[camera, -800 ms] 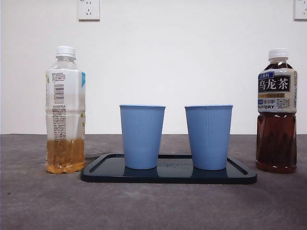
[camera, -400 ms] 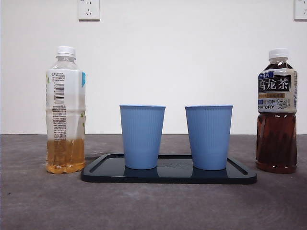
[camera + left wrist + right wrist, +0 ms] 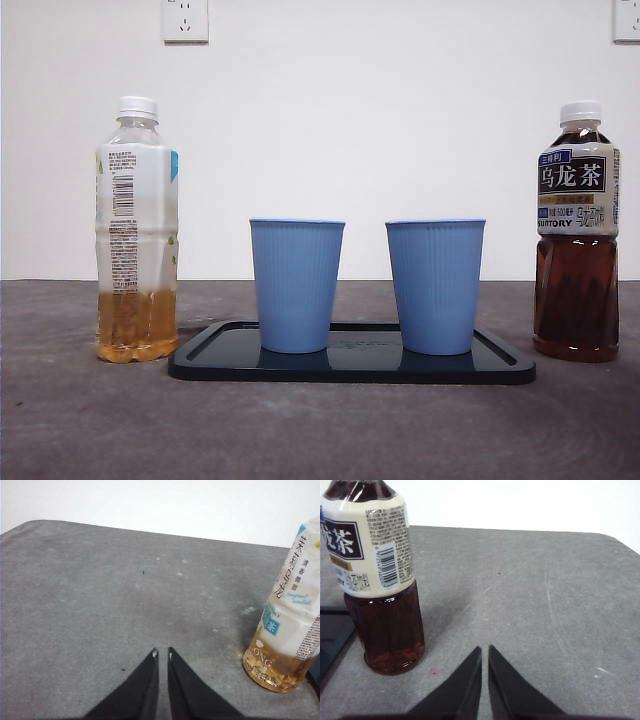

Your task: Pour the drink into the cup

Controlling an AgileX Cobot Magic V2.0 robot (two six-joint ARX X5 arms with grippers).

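Two blue cups, one on the left [image 3: 296, 285] and one on the right [image 3: 435, 287], stand upright on a black tray [image 3: 352, 368]. A pale tea bottle [image 3: 136, 232] with a white cap stands left of the tray; it also shows in the left wrist view [image 3: 288, 625]. A dark oolong tea bottle [image 3: 577, 235] with a white cap stands right of the tray; it also shows in the right wrist view [image 3: 377, 575]. My left gripper [image 3: 162, 653] is shut, beside the pale bottle and apart from it. My right gripper [image 3: 485, 650] is shut, beside the dark bottle and apart from it.
The grey table [image 3: 320, 430] runs to a white wall with two sockets, one [image 3: 185, 20] at the upper left. The tray's corner [image 3: 330, 640] shows next to the dark bottle in the right wrist view. No arm shows in the front view.
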